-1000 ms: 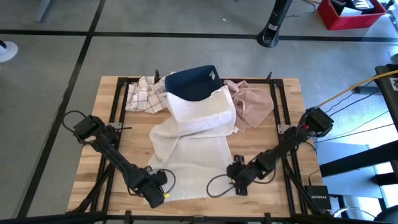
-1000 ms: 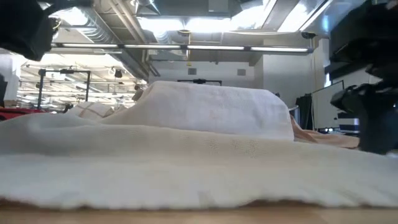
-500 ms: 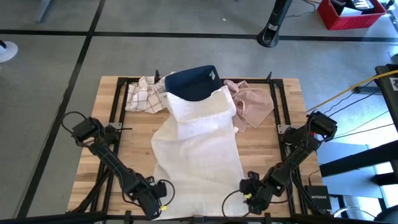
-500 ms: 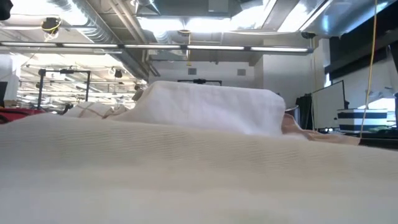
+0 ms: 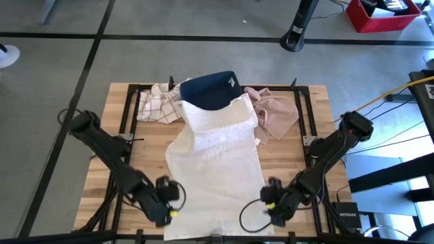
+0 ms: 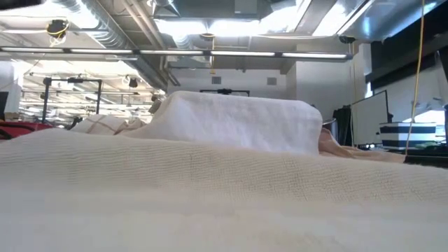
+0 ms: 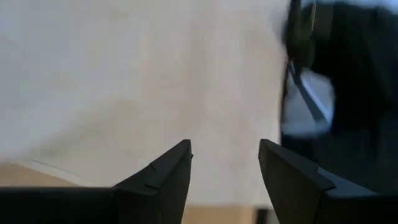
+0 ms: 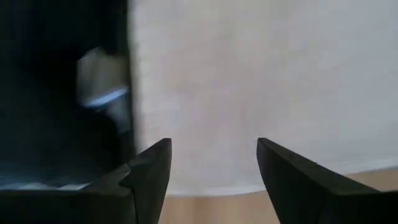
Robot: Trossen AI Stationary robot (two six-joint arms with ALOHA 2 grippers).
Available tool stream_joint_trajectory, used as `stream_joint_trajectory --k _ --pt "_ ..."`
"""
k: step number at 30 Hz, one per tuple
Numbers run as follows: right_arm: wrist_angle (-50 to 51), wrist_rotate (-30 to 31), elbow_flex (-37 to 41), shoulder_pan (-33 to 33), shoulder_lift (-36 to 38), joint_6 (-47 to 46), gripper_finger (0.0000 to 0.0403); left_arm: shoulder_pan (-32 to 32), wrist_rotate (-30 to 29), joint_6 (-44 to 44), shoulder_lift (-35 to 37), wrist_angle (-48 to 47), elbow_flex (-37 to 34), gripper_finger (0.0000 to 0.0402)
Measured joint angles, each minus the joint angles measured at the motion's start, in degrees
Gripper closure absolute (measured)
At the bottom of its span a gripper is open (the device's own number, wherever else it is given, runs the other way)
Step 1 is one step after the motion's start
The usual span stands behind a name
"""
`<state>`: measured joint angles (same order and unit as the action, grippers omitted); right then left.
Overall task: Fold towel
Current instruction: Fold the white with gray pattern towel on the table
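A white towel (image 5: 217, 176) lies spread lengthwise on the wooden table (image 5: 203, 158). Its near edge reaches the table's near edge, and its far end (image 5: 220, 118) rides up on a dark blue bin. It fills the lower half of the low view (image 6: 224, 203). My left gripper (image 5: 165, 205) hovers open just over the towel's near left corner, with nothing between its fingers (image 7: 224, 155). My right gripper (image 5: 272, 203) hovers open over the near right corner, its gap (image 8: 214, 152) also empty. Both wrist views look down on flat towel (image 7: 124, 74) (image 8: 261, 74).
At the table's far side lies a dark blue bin (image 5: 210, 88), with a checked cloth (image 5: 156, 105) and a pink one (image 5: 278, 112) beside it. Black frame rails (image 5: 129, 115) run along the table's left and right sides. Bare wood shows on both sides of the towel.
Both grippers first went toward the table's near edge, and the towel's near part went with them, stretching from a rumpled fold into a long flat strip. The far end stayed on the bin. Both grippers have since risen off the towel, and the left one has rolled.
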<state>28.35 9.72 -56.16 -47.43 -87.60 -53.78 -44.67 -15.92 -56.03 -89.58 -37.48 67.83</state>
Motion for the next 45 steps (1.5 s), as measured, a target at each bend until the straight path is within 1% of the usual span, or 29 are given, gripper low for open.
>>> stream_joint_trajectory --k 5,7,9,11,14,17,20,24,26,28,34,38,43,45 --pt "9.7 17.2 -2.6 6.1 4.3 9.6 0.0166 4.6 -12.1 5.1 8.1 -8.5 0.0 0.0221" --pt "10.9 22.1 -2.5 9.7 5.5 13.2 0.0166 7.5 -17.0 6.0 10.5 -13.1 0.0 0.0221" --pt "11.4 25.2 -1.7 13.9 6.5 16.4 0.0166 11.5 -20.0 6.9 12.2 -17.7 0.0 0.0221" --pt "9.6 25.9 -0.9 18.0 6.6 18.8 0.0166 15.8 -21.9 7.5 13.1 -22.1 -0.1 0.0221" --pt "7.1 24.7 1.2 22.8 6.3 21.5 0.0166 22.9 -23.7 11.2 13.9 -26.5 -1.6 0.0221" --pt "5.1 21.4 3.3 25.4 6.2 23.4 0.0166 29.8 -23.6 17.3 14.7 -26.5 -4.7 0.0221" --pt "5.5 19.2 4.4 26.8 6.2 24.6 0.0166 36.7 -22.0 25.8 15.3 -25.4 -7.8 0.0221" --pt "6.6 19.1 4.8 26.9 6.2 25.3 0.0166 45.1 -14.4 41.2 16.3 -19.5 -11.9 0.0221" --pt "6.3 18.8 4.8 26.8 6.2 25.6 0.0166 49.4 -12.3 45.5 16.8 -16.5 -13.2 0.0221" --pt "5.9 18.3 4.8 26.8 6.2 25.9 0.0166 53.6 -11.7 49.7 17.2 -13.8 -14.2 0.0221" --pt "6.0 18.2 4.8 26.8 6.2 28.8 0.0166 64.7 -7.5 63.1 17.2 -3.9 -16.0 0.0221" --pt "6.1 18.2 4.8 26.9 6.2 30.9 0.0166 71.6 -1.5 70.9 17.2 1.7 -17.6 0.0221" --pt "6.0 19.3 4.8 26.9 6.2 33.2 0.0166 78.8 0.1 77.9 17.0 5.1 -18.5 0.0222" --pt "6.0 19.3 4.8 26.9 6.2 34.7 0.0166 81.2 4.0 80.6 17.0 6.1 -19.0 0.0222"
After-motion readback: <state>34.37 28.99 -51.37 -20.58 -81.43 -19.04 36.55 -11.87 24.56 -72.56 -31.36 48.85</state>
